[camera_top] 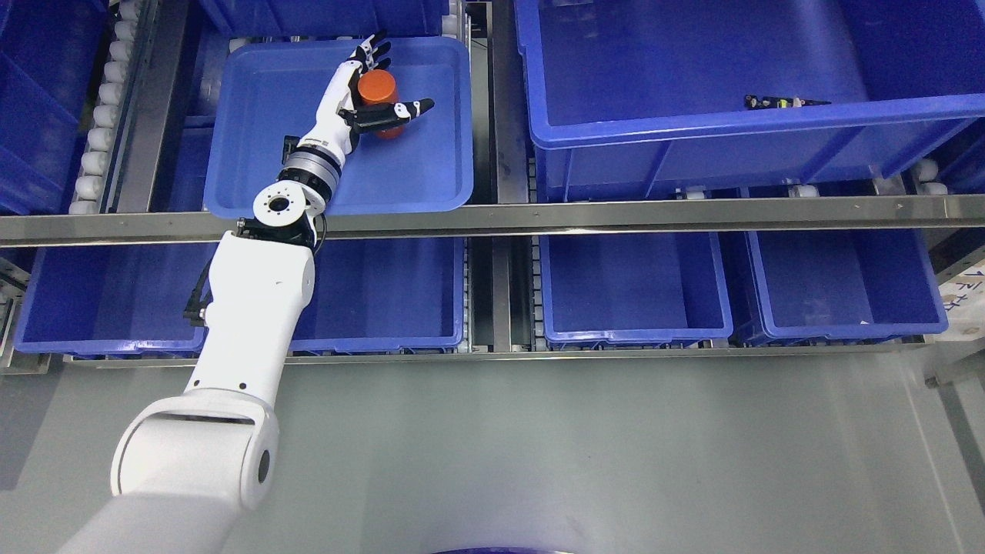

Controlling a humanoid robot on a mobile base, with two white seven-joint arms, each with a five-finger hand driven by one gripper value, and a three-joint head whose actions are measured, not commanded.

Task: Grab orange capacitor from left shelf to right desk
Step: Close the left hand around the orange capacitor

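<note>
An orange cylindrical capacitor stands in a shallow blue tray on the upper shelf level, left of the middle. My left arm reaches up from the lower left into that tray. My left hand is open at the capacitor: the thumb stretches out in front of it and the other fingers are extended behind it. The palm lies against the capacitor's left side and the fingers are not curled round it. The capacitor's middle is hidden by the thumb.
A large deep blue bin at the upper right holds a small dark part. A steel shelf rail crosses the picture in front of the tray. Several blue bins sit on the lower level. Grey floor lies below.
</note>
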